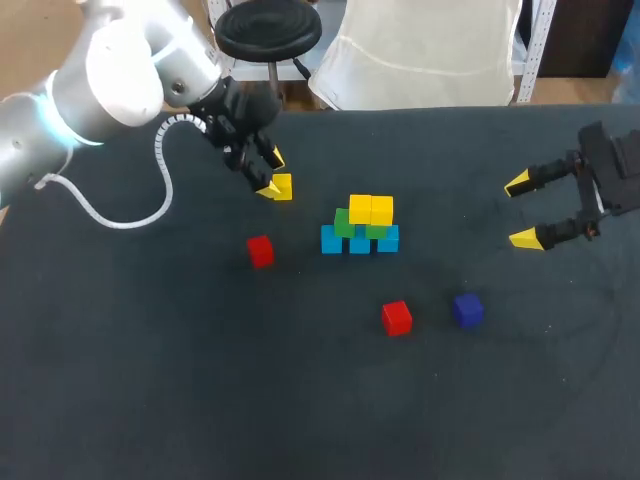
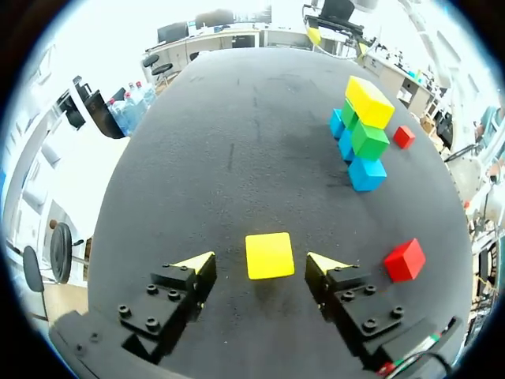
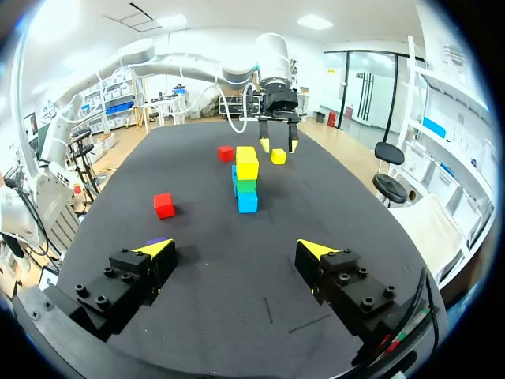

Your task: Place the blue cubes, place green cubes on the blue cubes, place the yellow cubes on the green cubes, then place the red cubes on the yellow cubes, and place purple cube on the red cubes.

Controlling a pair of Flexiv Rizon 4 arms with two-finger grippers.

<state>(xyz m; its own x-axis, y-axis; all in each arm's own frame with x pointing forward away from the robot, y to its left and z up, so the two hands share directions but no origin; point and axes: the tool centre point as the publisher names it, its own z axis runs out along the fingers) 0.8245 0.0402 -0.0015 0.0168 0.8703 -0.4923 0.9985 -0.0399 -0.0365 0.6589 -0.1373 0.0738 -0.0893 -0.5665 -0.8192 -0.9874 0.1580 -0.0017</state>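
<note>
A loose yellow cube (image 1: 282, 187) (image 2: 269, 255) lies on the black table between the fingers of my left gripper (image 1: 272, 173) (image 2: 260, 261), which is open, with a gap on each side of the cube. To its right stands the stack: a row of blue cubes (image 1: 360, 241), green cubes (image 1: 345, 222) on them, and two yellow cubes (image 1: 371, 210) on top. One red cube (image 1: 260, 251) lies left of the stack and another red cube (image 1: 397, 318) in front of it. The purple cube (image 1: 467, 310) lies beside that one. My right gripper (image 1: 527, 211) (image 3: 237, 249) hangs open at the table's right.
The black table (image 1: 150, 380) has free room across its front and left. Its far edge runs just behind my left gripper.
</note>
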